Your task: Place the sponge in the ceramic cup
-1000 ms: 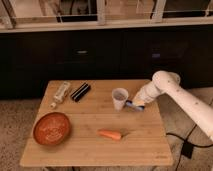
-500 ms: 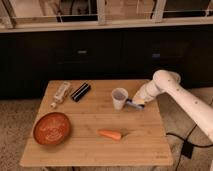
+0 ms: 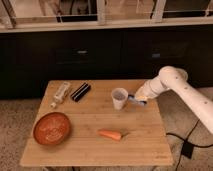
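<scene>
The gripper (image 3: pixel 139 98) has its jaws pinched on the sponge (image 3: pixel 134 100), a small blue block with a yellowish layer showing at the grip. The sponge sits above the tabletop (image 3: pixel 95 145), just beside the white cup (image 3: pixel 119 98) on the arm's side, not inside it.

Dark cabinets (image 3: pixel 75 55) behind wooden table (image 3: pixel 145 135); speckled floor (image 3: pixel 15 115); windows (image 3: pixel 55 7) above.

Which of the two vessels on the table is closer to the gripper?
The white cup, right beside the gripper that holds the sponge. The reddish-brown bowl lies far off, at the opposite end of the table.
</scene>
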Tool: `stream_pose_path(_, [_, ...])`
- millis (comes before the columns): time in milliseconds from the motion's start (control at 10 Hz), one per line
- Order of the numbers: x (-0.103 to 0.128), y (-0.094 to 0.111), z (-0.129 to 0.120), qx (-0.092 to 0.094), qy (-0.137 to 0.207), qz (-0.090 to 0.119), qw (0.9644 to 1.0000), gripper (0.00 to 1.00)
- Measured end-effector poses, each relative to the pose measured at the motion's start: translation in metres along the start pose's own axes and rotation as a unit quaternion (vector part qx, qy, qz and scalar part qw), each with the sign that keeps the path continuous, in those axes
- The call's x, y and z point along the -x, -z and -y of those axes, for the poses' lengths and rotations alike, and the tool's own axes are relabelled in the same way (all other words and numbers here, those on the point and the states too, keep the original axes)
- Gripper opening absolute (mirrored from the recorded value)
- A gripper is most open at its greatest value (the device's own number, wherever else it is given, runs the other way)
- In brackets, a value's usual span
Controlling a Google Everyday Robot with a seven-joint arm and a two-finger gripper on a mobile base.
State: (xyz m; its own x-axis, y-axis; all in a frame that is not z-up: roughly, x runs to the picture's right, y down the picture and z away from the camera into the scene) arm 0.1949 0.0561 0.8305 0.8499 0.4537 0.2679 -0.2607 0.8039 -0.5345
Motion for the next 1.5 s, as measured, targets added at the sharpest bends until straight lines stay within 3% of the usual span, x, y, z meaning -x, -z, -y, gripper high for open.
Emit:
stream_pose_path(600, [0.019, 0.030, 0.014, -0.033, 0.004, 0.014, 0.9993, 0.00])
stream_pose_path(1500, [0.074, 0.044, -0.010, -0.027, 0.071, 0.050, 0.9959, 0.00])
